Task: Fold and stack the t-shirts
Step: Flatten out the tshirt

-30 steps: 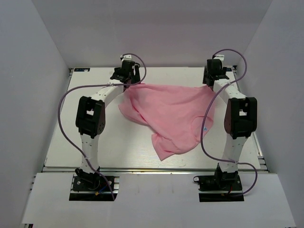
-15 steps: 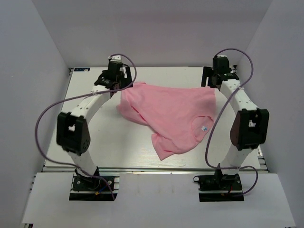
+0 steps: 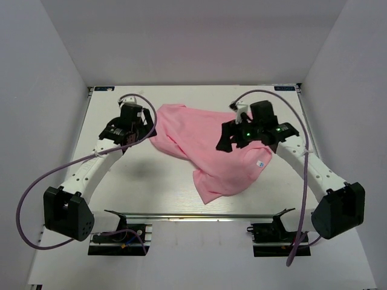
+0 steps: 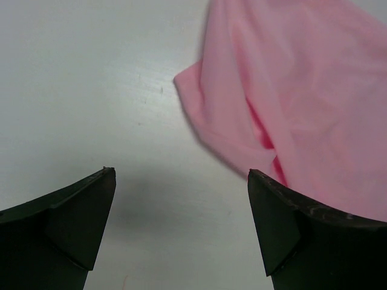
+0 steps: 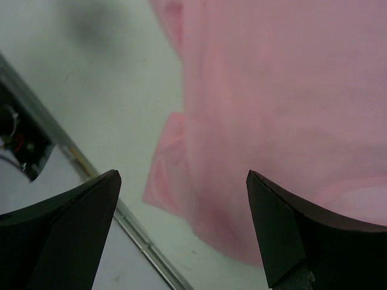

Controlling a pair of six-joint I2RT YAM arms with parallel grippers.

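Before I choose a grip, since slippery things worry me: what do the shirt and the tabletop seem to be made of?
Shirt: thin, soft knit, probably cotton jersey, matte; it drapes in loose folds. Tabletop: hard, smooth white board, perhaps laminate; faint streaks and a slight sheen.

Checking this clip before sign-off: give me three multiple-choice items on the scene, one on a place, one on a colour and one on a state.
1. Where does the right gripper hang?
A) over the t-shirt
B) beside its own base
C) at the far left corner

2. What colour is the t-shirt?
A) blue
B) pink
C) white

3. How is the left gripper?
A) shut on cloth
B) open, empty
C) shut, empty

Key:
1. A, pink cloth fills most of its wrist view.
2. B, the cloth is plainly light pink.
3. B, its fingers stand apart with only the table between them.
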